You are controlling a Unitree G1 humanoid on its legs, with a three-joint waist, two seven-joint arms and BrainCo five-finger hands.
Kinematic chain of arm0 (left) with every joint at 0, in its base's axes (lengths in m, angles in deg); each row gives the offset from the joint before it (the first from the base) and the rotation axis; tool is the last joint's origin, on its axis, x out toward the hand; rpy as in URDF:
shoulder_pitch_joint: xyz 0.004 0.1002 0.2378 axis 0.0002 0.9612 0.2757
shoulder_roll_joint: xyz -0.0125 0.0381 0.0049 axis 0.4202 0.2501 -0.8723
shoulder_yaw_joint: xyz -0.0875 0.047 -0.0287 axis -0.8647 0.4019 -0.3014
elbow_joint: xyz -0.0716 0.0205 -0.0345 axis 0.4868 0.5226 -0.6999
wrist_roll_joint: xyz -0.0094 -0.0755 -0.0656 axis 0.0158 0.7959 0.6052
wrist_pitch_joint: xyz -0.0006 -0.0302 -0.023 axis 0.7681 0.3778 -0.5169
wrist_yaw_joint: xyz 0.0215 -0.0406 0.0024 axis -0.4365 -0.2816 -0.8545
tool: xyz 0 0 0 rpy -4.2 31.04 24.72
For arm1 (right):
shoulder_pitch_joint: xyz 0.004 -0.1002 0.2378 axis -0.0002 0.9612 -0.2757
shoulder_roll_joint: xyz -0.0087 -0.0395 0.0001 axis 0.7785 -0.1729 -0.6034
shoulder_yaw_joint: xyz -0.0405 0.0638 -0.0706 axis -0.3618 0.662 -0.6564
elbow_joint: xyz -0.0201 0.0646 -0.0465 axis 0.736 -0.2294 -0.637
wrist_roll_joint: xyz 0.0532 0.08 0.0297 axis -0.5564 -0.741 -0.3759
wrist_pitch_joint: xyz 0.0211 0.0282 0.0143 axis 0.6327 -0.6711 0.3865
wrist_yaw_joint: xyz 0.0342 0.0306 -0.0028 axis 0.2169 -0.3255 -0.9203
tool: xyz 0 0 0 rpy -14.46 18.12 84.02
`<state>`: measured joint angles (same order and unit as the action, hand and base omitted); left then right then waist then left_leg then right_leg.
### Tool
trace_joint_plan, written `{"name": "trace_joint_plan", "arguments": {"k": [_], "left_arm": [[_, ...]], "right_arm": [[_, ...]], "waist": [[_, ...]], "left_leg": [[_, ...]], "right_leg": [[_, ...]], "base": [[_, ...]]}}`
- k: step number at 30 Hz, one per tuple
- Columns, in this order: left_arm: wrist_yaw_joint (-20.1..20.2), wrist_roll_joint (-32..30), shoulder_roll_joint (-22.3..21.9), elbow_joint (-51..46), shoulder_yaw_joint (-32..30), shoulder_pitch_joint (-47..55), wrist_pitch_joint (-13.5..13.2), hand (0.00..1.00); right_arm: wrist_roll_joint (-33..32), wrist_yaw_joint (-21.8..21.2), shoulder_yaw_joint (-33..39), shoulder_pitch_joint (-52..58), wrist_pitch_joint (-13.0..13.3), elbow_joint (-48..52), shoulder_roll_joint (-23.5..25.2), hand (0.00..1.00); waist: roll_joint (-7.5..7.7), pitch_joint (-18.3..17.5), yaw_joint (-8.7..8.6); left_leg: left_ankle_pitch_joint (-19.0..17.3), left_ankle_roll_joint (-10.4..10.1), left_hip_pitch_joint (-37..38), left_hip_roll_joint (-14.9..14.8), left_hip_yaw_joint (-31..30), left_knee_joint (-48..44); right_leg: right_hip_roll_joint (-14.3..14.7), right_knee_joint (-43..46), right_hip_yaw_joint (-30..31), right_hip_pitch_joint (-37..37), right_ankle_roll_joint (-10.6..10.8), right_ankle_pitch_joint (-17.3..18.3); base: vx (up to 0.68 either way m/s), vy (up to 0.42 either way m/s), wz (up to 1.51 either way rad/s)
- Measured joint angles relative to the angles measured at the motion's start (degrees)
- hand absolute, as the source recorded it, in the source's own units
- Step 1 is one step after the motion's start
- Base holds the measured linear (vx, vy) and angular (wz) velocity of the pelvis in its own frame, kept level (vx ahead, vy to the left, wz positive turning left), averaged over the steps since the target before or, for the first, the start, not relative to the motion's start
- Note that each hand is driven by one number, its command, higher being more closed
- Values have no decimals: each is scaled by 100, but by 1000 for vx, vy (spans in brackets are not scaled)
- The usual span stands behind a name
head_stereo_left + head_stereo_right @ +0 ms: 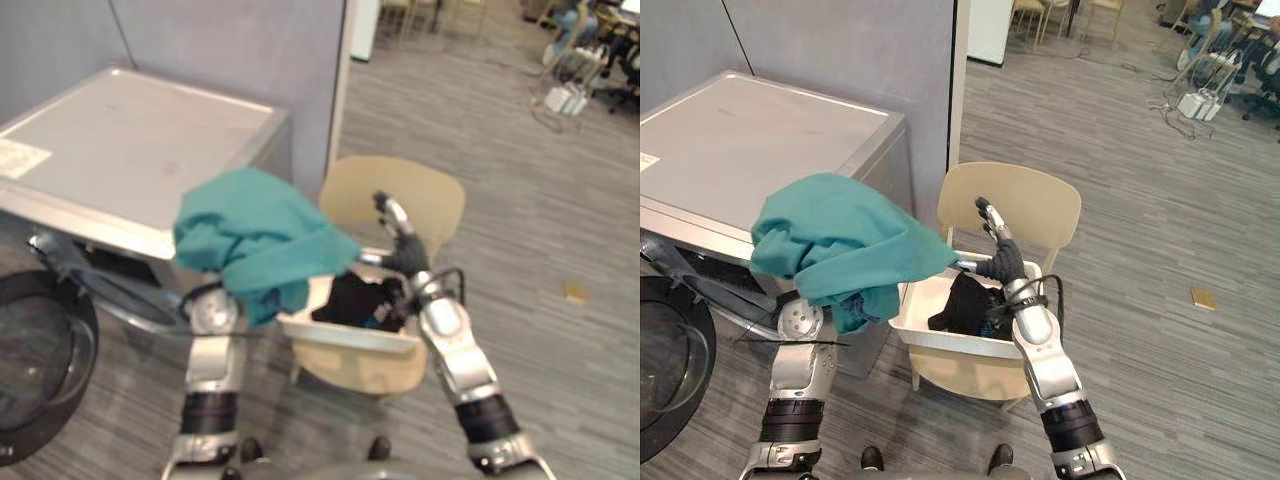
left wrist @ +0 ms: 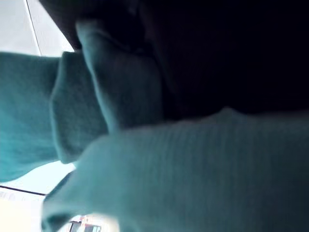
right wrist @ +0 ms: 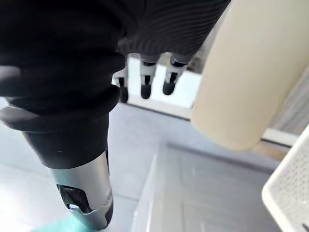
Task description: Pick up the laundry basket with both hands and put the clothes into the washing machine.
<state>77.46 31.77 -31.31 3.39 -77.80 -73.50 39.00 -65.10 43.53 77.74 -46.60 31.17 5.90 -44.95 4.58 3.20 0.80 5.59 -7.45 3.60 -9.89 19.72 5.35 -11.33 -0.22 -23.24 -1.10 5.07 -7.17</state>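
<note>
A teal garment (image 1: 835, 245) is draping over the left hand (image 2: 231, 53), hiding its grip. The right hand (image 1: 1000, 252) is hovering straight-fingered above the laundry basket (image 1: 940, 338) on a chair (image 1: 1040, 205).

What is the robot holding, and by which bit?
A teal garment lies draped over the left hand, which is buried beneath it and grips it, but the bit held cannot be told. The right hand, fingers straight, holds nothing.

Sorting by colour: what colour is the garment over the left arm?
Plain teal garment, best seen in the right eye view.
</note>
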Motion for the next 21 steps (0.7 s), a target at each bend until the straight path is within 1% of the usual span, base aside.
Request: {"name": "trace_joint_plan", "arguments": {"k": [2,3,4,5,6,7,8,9,10,11,12,13,14,15,16,17,18,19,20,21], "left_arm": [[3,-1,-3,-143,-137,185,-1,100],[6,-1,-12,-236,-306,373,0,100],[10,5,-36,-327,-507,527,-1,100],[7,16,-46,-369,-567,589,-2,100],[9,34,-44,-411,-700,672,-4,100],[5,103,-41,-457,-897,762,-3,100],[-2,132,-39,-464,-972,760,-3,100],[-2,159,-30,-472,-989,761,-4,100],[9,225,-39,-515,-1058,785,-50,100],[0,273,-18,-515,-1125,833,-87,100],[-8,343,-17,-523,-1184,954,-115,100],[-30,451,-19,-524,-1301,1060,-131,100],[-63,531,-50,-526,-1445,1147,-141,100],[-122,554,-73,-535,-1525,1206,-150,100],[-178,576,-135,-549,-1732,1287,-174,100],[-203,595,-175,-557,-1831,1321,-175,100],[-277,618,-297,-580,-1981,1428,-180,100],[-285,668,-408,-653,-2037,1607,-188,100],[-286,672,-435,-708,-2039,1714,-194,100],[-284,673,-456,-810,-2029,1919,-220,100]], "right_arm": [[17,-5,179,230,-1,243,1,0],[111,-13,364,395,0,394,1,0],[197,-16,519,457,0,416,-4,0],[226,-11,595,472,-4,416,-7,0],[243,-5,686,486,-22,415,-6,0],[276,1,780,514,-56,415,1,0],[334,8,808,540,-90,415,0,0],[354,8,821,557,-118,412,-6,0],[448,26,967,526,-145,431,-62,0],[457,78,968,567,-144,429,28,0],[487,134,987,657,-144,422,55,0],[520,139,995,733,-141,419,93,0],[574,152,994,744,-134,419,141,0],[597,153,989,743,-125,412,141,0],[614,173,995,742,-105,358,136,0],[613,199,999,739,-105,288,128,0],[612,291,1009,711,-106,75,86,0],[613,385,1029,726,-123,-126,43,0],[613,397,1035,729,-131,-216,8,0],[620,398,1072,742,-153,-328,-76,0]], "waist": [[-39,-26,0],[-82,-32,-2],[-115,-49,0],[-124,-53,1],[-129,-53,10],[-79,-20,-4],[-38,4,-13],[-24,15,-2],[-205,68,26],[-217,110,-26],[-168,104,-45],[-83,102,-12],[-17,96,13],[13,76,33],[33,74,92],[36,74,162],[-61,119,231],[-299,260,301],[-355,310,305],[-446,351,306]], "left_leg": [[-12,6,43,10,62,0],[-28,25,129,30,133,0],[-46,42,173,59,220,-1],[-58,52,195,81,277,-2],[-86,72,208,118,357,-33],[-302,138,171,188,428,-319],[-520,273,32,225,352,-717],[-632,423,-112,243,295,-958],[-871,483,-211,61,328,-1241],[-925,562,-234,58,362,-1430],[-972,629,-238,75,254,-1571],[-998,667,-355,107,145,-1771],[-1006,690,-641,146,21,-2039],[-1001,697,-811,173,-25,-2174],[-941,684,-1190,209,-143,-2419],[-902,664,-1362,206,-193,-2517],[-810,619,-1622,95,-332,-2588],[-596,550,-1711,-18,-539,-2426],[-458,511,-1716,-19,-576,-2272],[-187,360,-1742,-16,-693,-1876]], "right_leg": [[-10,23,62,-14,0,0],[-38,113,159,-40,-2,12],[-84,293,271,-135,-6,58],[-117,399,344,-215,-6,87],[-170,581,434,-332,-46,119],[-309,971,444,-530,-120,138],[-417,1221,450,-663,-229,64],[-438,1209,455,-699,-346,-34],[-413,1700,416,-677,-264,393],[-520,3144,444,-829,-367,1164],[-513,4040,560,-733,-223,1604],[-295,4496,809,-460,126,1962],[-94,4426,1055,-206,250,2333],[-48,4253,1172,-148,196,2547],[64,3761,1328,-70,-17,2954],[133,3483,1343,-41,-140,3106],[337,3085,1292,-19,-340,3244],[562,2908,1144,-27,-428,3109],[634,2877,1073,-57,-487,3048],[742,2871,872,-135,-577,2973]], "base": [[-7,9,-20],[-18,16,-29],[-26,23,-39],[-34,27,-40],[-69,49,-51],[-85,54,-51],[-112,61,-45],[-198,32,-43],[-206,27,-31],[-208,-10,-11],[-119,-48,26],[-171,-102,52],[-178,-102,50],[-203,-108,55],[-166,-86,40],[-300,-153,43],[-395,-165,45],[-426,-161,44],[-386,-134,61],[-309,-143,94]]}}
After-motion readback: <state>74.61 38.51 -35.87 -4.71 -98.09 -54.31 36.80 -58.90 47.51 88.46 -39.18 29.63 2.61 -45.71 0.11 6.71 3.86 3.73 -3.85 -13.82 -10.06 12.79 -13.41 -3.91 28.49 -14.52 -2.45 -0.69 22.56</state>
